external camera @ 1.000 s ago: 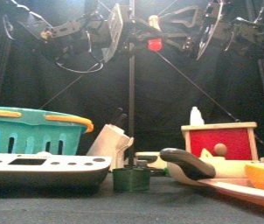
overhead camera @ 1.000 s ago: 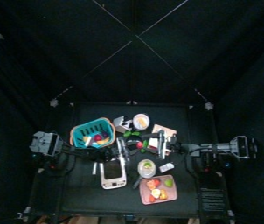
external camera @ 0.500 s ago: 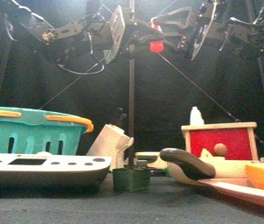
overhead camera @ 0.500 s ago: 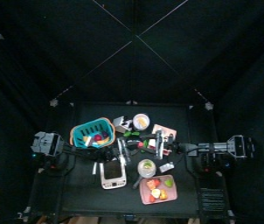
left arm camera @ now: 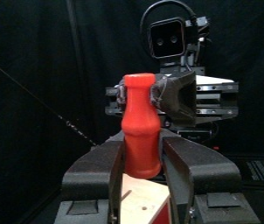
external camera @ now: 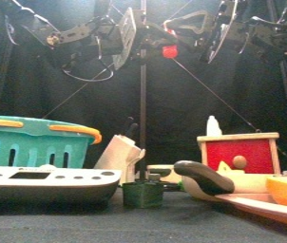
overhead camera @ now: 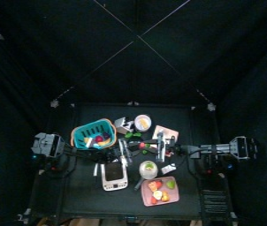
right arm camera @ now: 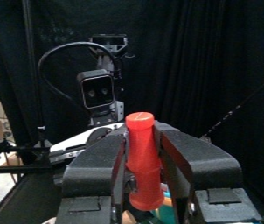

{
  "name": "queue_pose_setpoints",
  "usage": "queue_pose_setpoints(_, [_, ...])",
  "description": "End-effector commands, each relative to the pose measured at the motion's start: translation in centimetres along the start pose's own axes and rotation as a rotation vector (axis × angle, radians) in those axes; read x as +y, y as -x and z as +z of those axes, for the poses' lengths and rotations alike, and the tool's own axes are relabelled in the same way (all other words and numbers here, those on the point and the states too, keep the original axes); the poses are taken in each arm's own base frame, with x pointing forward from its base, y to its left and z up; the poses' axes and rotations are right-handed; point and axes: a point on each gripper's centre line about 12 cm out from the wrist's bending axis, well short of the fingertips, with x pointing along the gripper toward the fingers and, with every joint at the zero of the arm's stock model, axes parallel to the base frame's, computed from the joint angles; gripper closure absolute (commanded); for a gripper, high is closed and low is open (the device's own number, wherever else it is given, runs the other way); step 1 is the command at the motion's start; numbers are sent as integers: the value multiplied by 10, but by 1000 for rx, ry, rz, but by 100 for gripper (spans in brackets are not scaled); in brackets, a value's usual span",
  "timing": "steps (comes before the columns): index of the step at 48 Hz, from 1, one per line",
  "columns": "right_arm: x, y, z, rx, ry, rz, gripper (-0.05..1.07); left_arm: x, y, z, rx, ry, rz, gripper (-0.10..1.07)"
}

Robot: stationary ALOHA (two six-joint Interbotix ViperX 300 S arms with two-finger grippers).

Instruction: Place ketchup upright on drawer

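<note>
Handover under way, high over the table (external camera: 108, 223) and well clear of everything on it. Holds the ketchup bottle (left arm camera: 141, 122) upright in mid-air between the two arms, cap uppermost. Clamps it low on the body with the left gripper (left arm camera: 142, 156), jaws part-open and pressed against both red flanks. Meets it from the opposite side with the right gripper (right arm camera: 142, 156), whose jaws, wider a second ago, now stand narrowed onto the bottle's sides and look to be touching it. Shows the bottle at the same spot in the front view as a second ago, so no carrying yet, only a second grip taken. Means, by the look of it, a transfer to the right arm, the side nearer the red drawer (external camera: 239, 152) down on the table. Leaves the left release, the descent and the placing still to do. Calls for care over the drawer top: already carries a small white bottle (external camera: 214, 125) near one end, so needs the free part.
</note>
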Motion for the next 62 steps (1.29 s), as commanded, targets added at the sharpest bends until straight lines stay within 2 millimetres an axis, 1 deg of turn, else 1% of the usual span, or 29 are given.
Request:
queue_pose_setpoints(1, [-2, -3, 9, -32, -3, -7, 40, 2, -5, 9, -32, 6, 11, 43])
queue_pose_setpoints(10, [-2, -1, 7, -25, -6, -9, 45, 2, -4, 10, -33, 7, 12, 42])
queue_pose_setpoints(25, [-5, 8, -1, 7, -28, -38, 45, 5, 3, 10, -22, 4, 10, 42])
queue_pose_setpoints(34, [-5, 9, -2, 12, -35, -46, 45, 5, 4, 10, -19, 3, 10, 42])
queue_pose_setpoints(40, [-6, 10, -4, 20, -34, -51, 45, 5, 5, 9, -17, 5, 9, 39])
queue_pose_setpoints(43, [-8, 10, -4, 21, -38, -59, 45, 6, 4, 8, -12, 5, 10, 35])
queue_pose_setpoints(47, [-7, 9, -4, 21, -40, -59, 45, 5, 4, 6, 5, 10, 10, 24])
queue_pose_setpoints(53, [-8, 10, -5, 23, -40, -62, 45, 6, 3, 7, 5, 13, 17, 3])
queue_pose_setpoints(56, [-8, 10, -5, 23, -42, -64, 45, 6, 3, 7, 4, 14, 15, -4])
queue_pose_setpoints(58, [-9, 10, -5, 24, -44, -68, 45, 6, 3, 8, 3, 14, 16, -7])
queue_pose_setpoints(62, [-10, 11, -6, 27, -47, -75, 45, 7, 5, 8, 6, 14, 16, -6])
